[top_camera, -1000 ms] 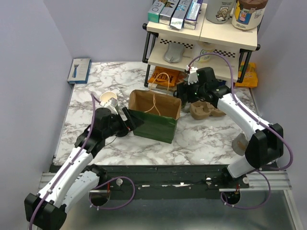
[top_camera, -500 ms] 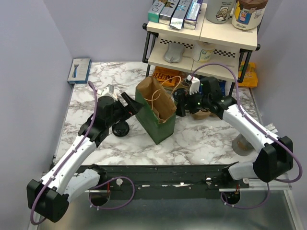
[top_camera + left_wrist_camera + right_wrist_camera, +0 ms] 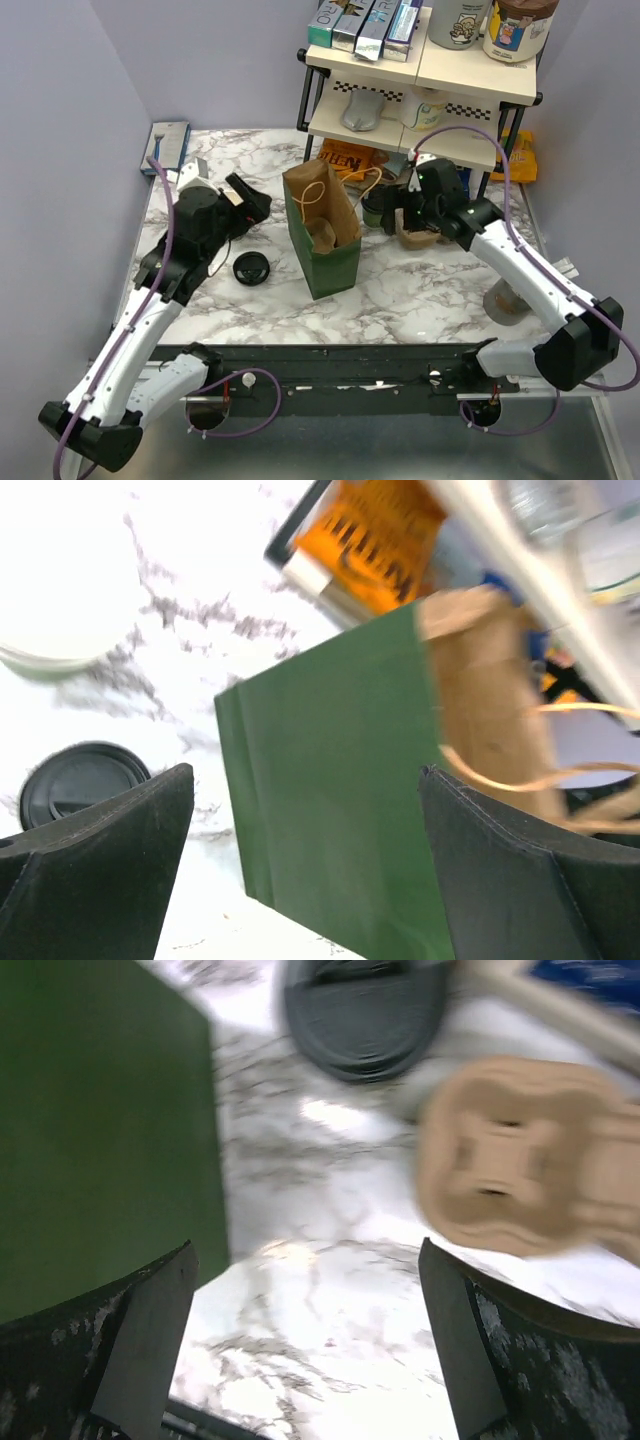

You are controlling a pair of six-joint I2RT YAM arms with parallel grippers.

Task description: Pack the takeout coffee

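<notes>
Both pincers spread wide and empty, one on each side of the upright bag (image 3: 335, 265)
Left of the bag: left pincer (image 3: 250, 200), and nearer the arm bases the black lid (image 3: 250, 268) flat on the table (image 3: 420, 290). The cup (image 3: 45, 610) shows a pale open mouth behind the lid, farther from the bag; standing or lying, cannot tell. Left arm is nearer both. Right of the bag, right pincer (image 3: 392, 218) hangs by a pulp carrier (image 3: 510, 1155)

Left wrist view: cream cup rim (image 3: 40, 640), blurred, cropped at 9 o'clock; black lid (image 3: 80, 780) partly hidden behind fingers (image 3: 90, 870). Right wrist view: dark round top (image 3: 365, 1005) cropped at 12 o'clock; pulp carrier (image 3: 520, 1155) blurred.
</notes>
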